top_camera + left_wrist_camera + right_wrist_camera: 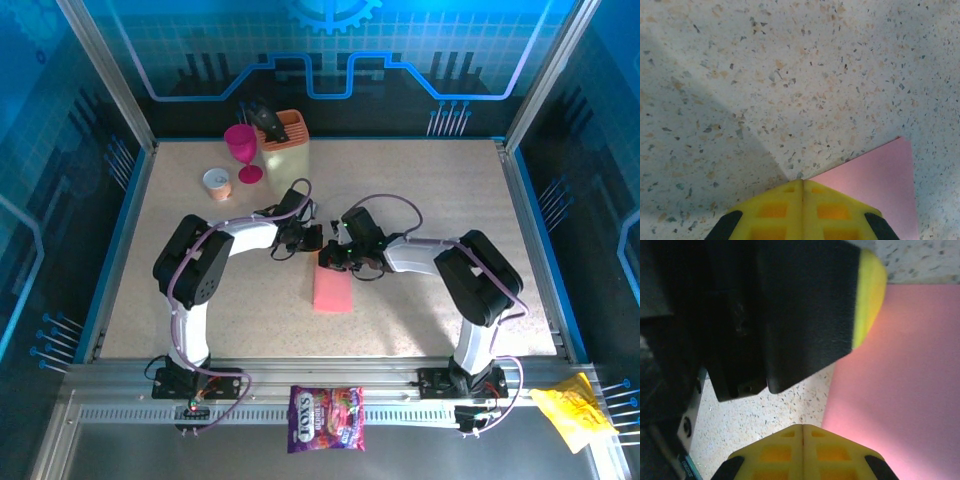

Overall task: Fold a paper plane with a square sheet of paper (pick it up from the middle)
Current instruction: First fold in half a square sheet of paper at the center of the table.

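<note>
pink paper sheet (333, 288) lies just beside left pincer (802, 184) and right pincer (803, 428).

A speckled beige counter (450, 200) carried a cluster at its far left: a beige knife block (285, 152) with dark handles poking out, a magenta goblet (241, 148) upright just beside it, and a small orange-banded cup (217, 183) near the goblet's foot. On the metal rail (120, 412) at the near edge lay a purple printed candy bag (326, 418). Well to its right lay a crinkled yellow wrapper (572, 416).
</note>
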{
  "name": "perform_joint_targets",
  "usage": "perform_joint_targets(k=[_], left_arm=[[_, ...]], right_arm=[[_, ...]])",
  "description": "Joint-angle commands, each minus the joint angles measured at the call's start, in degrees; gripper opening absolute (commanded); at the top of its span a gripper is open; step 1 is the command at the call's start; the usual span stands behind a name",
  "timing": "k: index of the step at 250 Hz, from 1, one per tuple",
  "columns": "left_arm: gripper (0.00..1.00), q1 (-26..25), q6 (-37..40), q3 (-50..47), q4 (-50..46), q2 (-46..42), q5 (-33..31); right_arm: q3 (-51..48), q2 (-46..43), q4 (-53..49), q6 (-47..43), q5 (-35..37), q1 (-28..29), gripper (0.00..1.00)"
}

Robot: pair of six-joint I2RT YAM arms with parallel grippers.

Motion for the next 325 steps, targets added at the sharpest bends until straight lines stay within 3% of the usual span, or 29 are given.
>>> perform_joint_targets(k=[1,73,137,222,325], left_arm=[[0.00,-0.55,0.81,0.04,-1.85,1.18,-1.08],[0.00,-0.66,0.90,0.04,-2.03,1.57,-1.24],[0.00,-0.91,1.16,0.27,-2.73,1.97,-1.51],[0.00,-0.92,1.67,0.04,-3.64,2.18,-2.79],[0.00,-0.92,1.33,-0.42,-3.35,2.50,-3.00]], right_arm=[[1.79,2.29,0.28,0.71,-0.54,1.17,0.00],[2.32,5.70,0.27,0.41,-0.37,2.59,0.00],[3.29,7.00,-6.37,-4.02,2.09,5.41,0.00],[0.03,5.34,-9.97,-9.50,3.46,9.31,0.00],[-2.10,2.59,-9.55,-10.01,3.55,14.07,0.00]])
